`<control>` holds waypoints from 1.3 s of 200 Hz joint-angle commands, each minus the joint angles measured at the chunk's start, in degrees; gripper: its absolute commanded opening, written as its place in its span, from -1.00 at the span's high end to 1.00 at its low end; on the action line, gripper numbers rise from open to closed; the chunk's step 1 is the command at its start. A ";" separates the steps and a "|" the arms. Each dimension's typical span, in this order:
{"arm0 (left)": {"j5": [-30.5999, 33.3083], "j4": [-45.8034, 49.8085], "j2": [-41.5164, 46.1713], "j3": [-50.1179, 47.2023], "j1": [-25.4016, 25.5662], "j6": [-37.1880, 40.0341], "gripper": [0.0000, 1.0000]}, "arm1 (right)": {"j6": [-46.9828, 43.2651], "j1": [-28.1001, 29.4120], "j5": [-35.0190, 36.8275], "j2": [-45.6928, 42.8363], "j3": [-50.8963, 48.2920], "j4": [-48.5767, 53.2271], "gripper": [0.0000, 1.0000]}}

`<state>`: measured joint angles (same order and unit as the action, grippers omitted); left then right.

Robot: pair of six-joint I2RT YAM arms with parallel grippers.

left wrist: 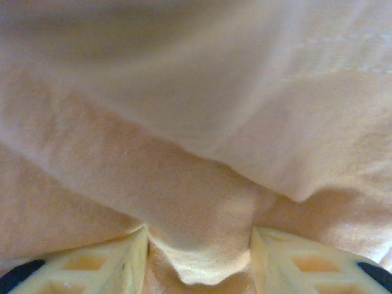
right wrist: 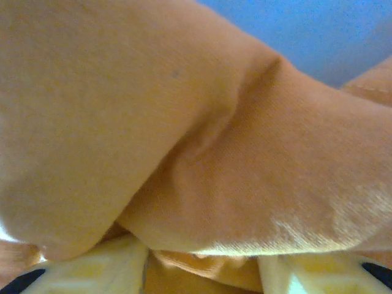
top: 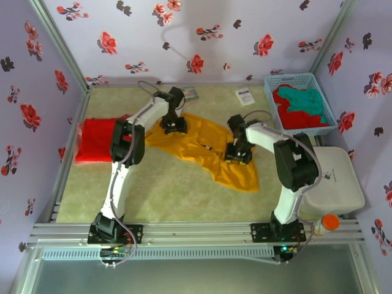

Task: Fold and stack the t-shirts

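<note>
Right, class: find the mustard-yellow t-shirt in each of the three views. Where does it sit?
Top external: mustard-yellow t-shirt spread on the table, beneath the left gripper and right gripper.
Left wrist: its pale folds, one bunched between the fingers at the bottom.
Right wrist: its orange folds draped over the fingers.
Shared landmark: the grippers; each wrist view looks past its own fingers.

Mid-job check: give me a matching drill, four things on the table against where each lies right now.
1 yellow t-shirt
2 folded red t-shirt
3 teal t-shirt
4 paper cards

A in the blue basket
B far edge of the table
C left side of the table
D middle of the table

Pairs: 1-D, 2-C, 3-A, 4-B
</note>
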<state>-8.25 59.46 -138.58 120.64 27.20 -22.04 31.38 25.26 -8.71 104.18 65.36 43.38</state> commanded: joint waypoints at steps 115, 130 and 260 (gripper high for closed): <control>-7.61 8.78 -13.99 26.66 5.49 4.59 0.08 | 34.93 34.33 4.51 -9.74 -5.11 -10.24 -0.08; -7.75 9.08 -12.13 25.61 5.55 5.12 0.07 | 32.25 34.18 9.72 -13.03 -2.34 -4.98 -0.25; 1.39 -11.41 38.90 -26.01 -2.22 -2.75 -0.05 | -1.93 20.14 27.43 0.78 31.48 5.11 -0.48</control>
<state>-9.87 52.66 -104.60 107.35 25.85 -21.61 37.21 47.13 15.46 98.89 91.59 46.00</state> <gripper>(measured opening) 0.521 0.735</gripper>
